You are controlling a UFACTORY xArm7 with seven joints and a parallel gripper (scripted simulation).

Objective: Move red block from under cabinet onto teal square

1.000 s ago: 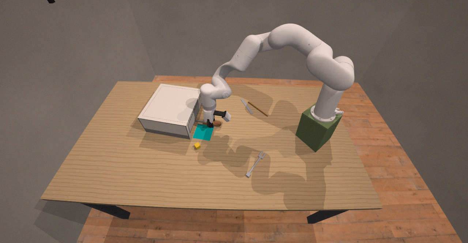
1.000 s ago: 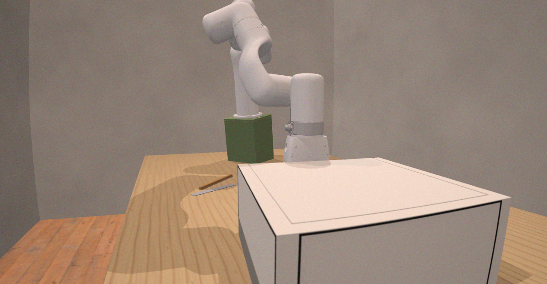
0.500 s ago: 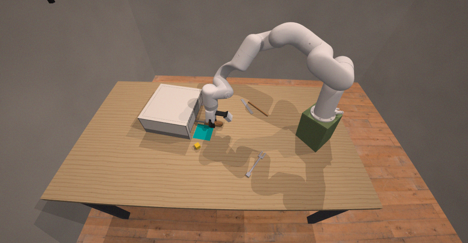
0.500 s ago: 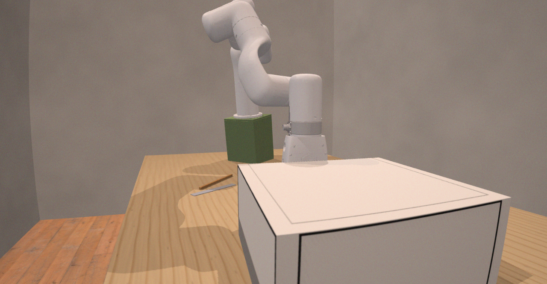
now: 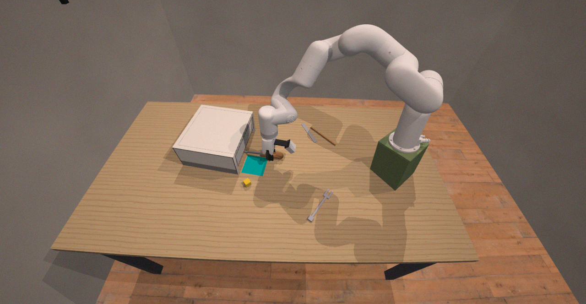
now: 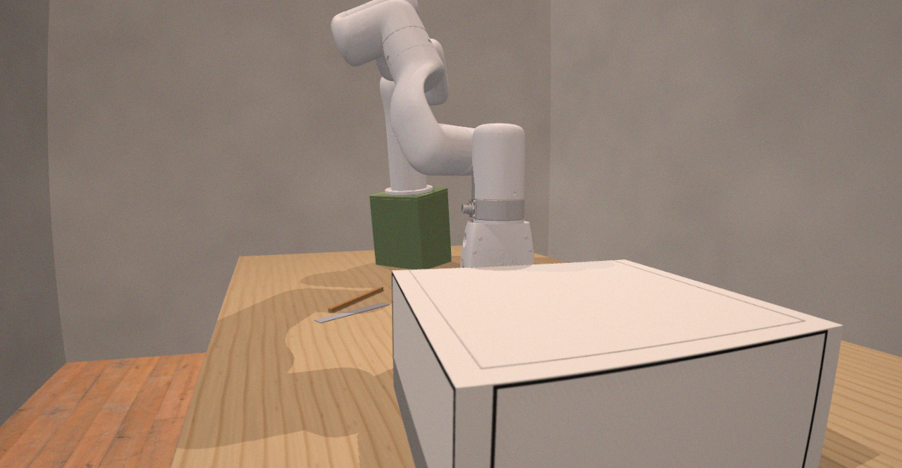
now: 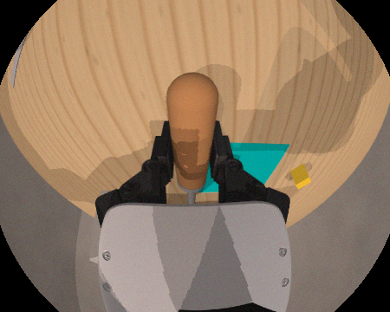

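Observation:
My gripper (image 5: 269, 155) stands low over the table just right of the white cabinet (image 5: 213, 138), at the far edge of the teal square (image 5: 253, 165). It is shut on a tool's brown wooden handle (image 7: 191, 127). The tool's thin metal shaft (image 5: 252, 152) lies along the table and points at the gap under the cabinet. In the wrist view the fingers clamp the handle, with the teal square (image 7: 259, 162) to the right. The red block is not visible in any view. In the exterior view the cabinet (image 6: 599, 352) hides the gripper and the square.
A small yellow block (image 5: 246, 182) lies just in front of the teal square; it also shows in the wrist view (image 7: 301, 175). A grey strip (image 5: 309, 132) and a brown stick (image 5: 322, 135) lie behind the gripper. A fork (image 5: 320, 205) lies nearer the front. The arm's green pedestal (image 5: 395, 160) stands at the right.

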